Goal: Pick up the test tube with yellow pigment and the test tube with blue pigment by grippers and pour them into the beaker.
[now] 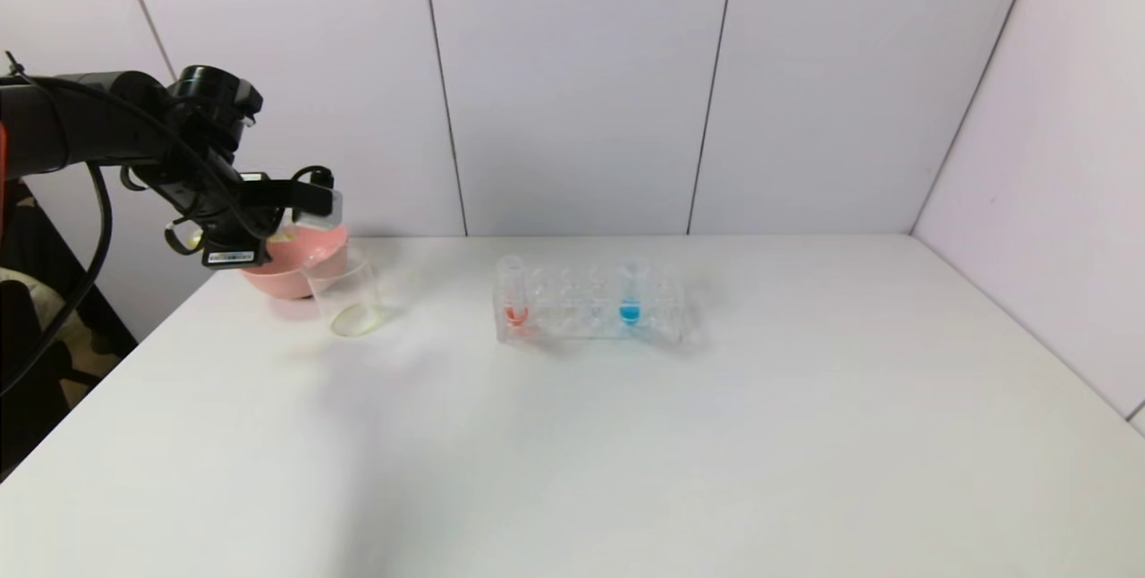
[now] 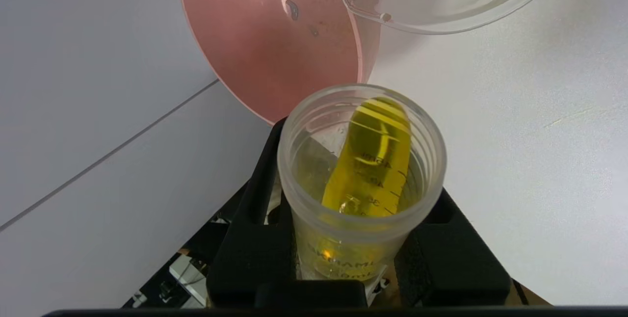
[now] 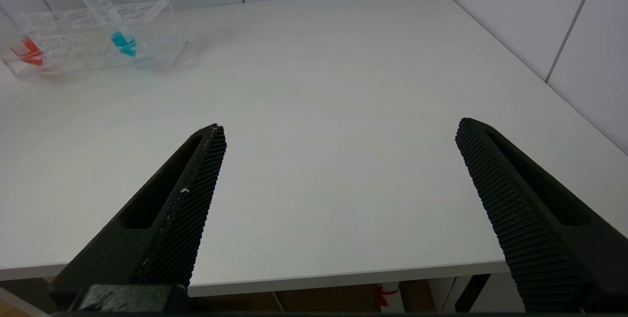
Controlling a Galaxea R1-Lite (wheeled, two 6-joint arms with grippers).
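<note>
My left gripper (image 1: 304, 202) is shut on the test tube with yellow pigment (image 2: 363, 170), holding it tilted in the air at the table's far left. Yellow liquid lies along the tube's inner wall, up near its rim. The tube hangs just above the pink bowl (image 1: 295, 267) and the beaker (image 1: 344, 296), which has a thin yellow layer at its bottom. In the left wrist view the beaker's rim (image 2: 441, 17) lies just beyond the tube's mouth. The test tube with blue pigment (image 1: 631, 292) stands in the clear rack (image 1: 590, 310). My right gripper (image 3: 339, 127) is open and empty over the table's near edge.
A red-orange-tipped tube (image 1: 513, 296) stands at the rack's left end. White wall panels close the back and the right side of the table (image 1: 626, 453). The pink bowl (image 2: 274, 37) touches or nearly touches the beaker's side.
</note>
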